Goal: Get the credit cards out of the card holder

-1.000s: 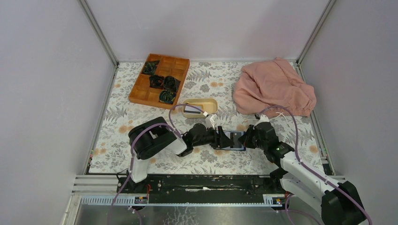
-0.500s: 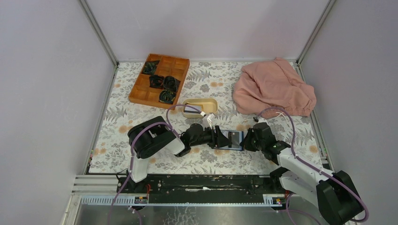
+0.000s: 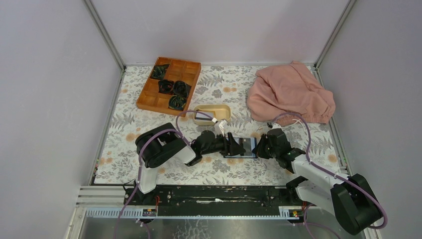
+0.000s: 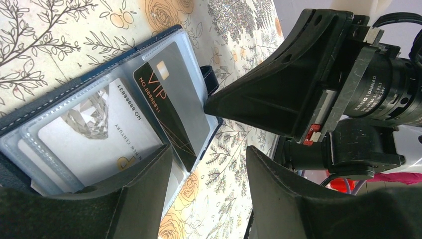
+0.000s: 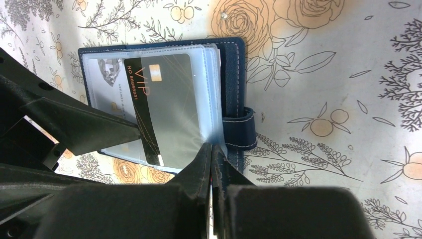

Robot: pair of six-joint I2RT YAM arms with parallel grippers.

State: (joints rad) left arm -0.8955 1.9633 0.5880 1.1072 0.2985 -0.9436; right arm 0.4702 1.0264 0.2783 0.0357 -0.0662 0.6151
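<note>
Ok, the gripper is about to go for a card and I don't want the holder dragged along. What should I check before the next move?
1. Card holder open and flat on the table: ok.
2. Black VIP card in sight inside its clear sleeve: ok.
3. White card in sight beside it: ok.
4. Right gripper shut, tip at the sleeve's edge: ok.
5. Right gripper pinching the card rather than only the sleeve: cannot tell.
6. Left gripper open over the holder's left end, pressing it down: cannot tell.
</note>
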